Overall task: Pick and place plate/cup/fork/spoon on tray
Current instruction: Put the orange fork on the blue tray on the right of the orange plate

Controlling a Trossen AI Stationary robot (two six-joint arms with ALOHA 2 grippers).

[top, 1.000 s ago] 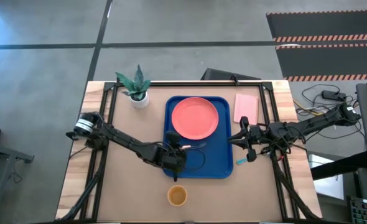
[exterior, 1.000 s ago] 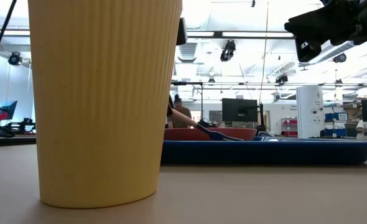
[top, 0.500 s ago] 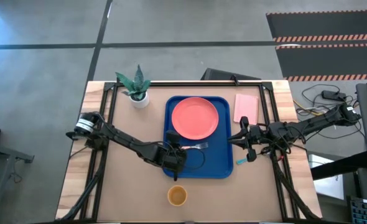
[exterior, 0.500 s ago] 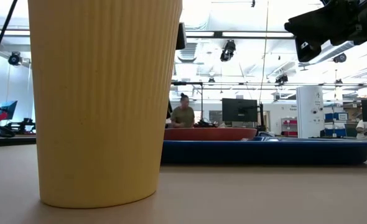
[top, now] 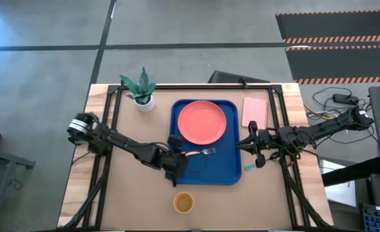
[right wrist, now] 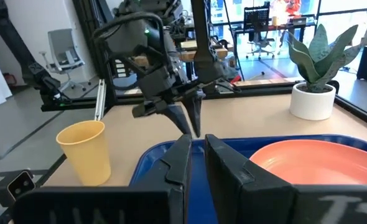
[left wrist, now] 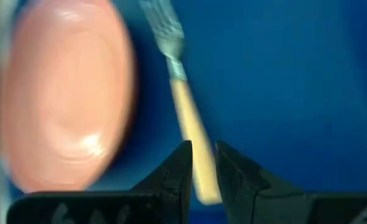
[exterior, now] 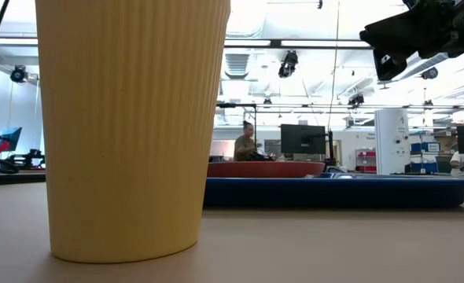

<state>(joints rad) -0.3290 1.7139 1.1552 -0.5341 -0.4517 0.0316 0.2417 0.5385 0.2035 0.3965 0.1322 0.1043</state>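
A slim fork with silver tines and pale orange-pink handle (top: 201, 153) lies loose on the bright blue rectangular tray (top: 228, 174), beside the round coral-pink plate (top: 202, 122). The left gripper (top: 174, 165), fingers nearly together and empty, hovers at the tray's near-left edge; the fork looks light, stiff and slippery, best pinched mid-handle

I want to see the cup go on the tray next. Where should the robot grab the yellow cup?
The cup stands upright and alone on the table, mouth up, near the tray's edge. Probably best gripped on its ribbed side wall, upper half, coming in level from the left gripper's side, jaws straddling it.
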